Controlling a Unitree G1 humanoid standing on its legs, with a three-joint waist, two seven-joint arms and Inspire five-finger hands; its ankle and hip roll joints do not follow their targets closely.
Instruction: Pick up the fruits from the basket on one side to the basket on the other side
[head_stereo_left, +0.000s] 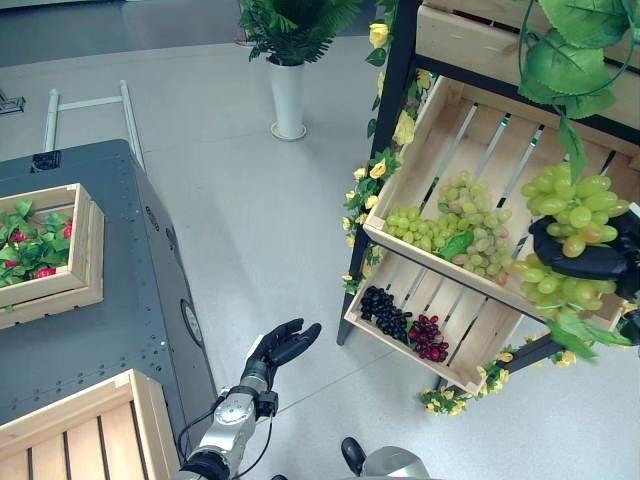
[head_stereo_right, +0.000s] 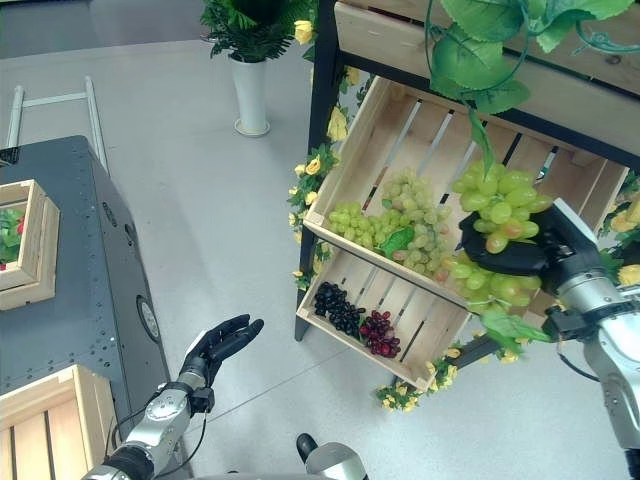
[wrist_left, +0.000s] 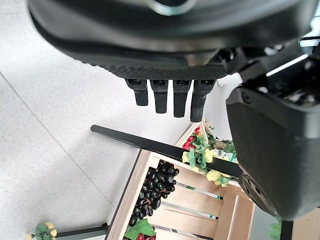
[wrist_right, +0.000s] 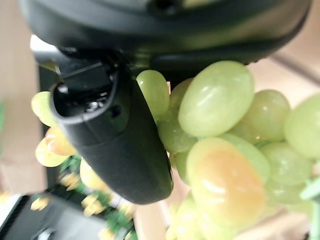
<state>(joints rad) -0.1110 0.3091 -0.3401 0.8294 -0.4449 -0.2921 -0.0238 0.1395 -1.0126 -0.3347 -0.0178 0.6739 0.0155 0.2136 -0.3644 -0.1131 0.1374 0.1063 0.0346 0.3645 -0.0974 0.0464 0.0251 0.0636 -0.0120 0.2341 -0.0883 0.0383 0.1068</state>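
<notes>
My right hand (head_stereo_right: 515, 256) is curled round a bunch of green grapes (head_stereo_right: 498, 198) at the right end of the shelf's upper crate (head_stereo_left: 440, 130). In the right wrist view the thumb (wrist_right: 117, 145) presses against the grapes (wrist_right: 220, 100). More green grapes (head_stereo_left: 450, 228) lie in that crate. The lower crate (head_stereo_left: 470, 330) holds dark grapes (head_stereo_left: 384, 310) and red grapes (head_stereo_left: 428, 337). My left hand (head_stereo_left: 285, 345) hangs over the floor with straight fingers (wrist_left: 160, 97), holding nothing. An empty wooden crate (head_stereo_left: 85, 435) stands at the lower left.
A dark grey cart (head_stereo_left: 120, 320) on the left carries a crate of leaves and red fruit (head_stereo_left: 40, 245). The shelf's black frame (head_stereo_left: 385, 130) is trimmed with yellow flowers and vines. A white vase with a plant (head_stereo_left: 287, 95) and a white frame (head_stereo_left: 88, 104) stand on the floor.
</notes>
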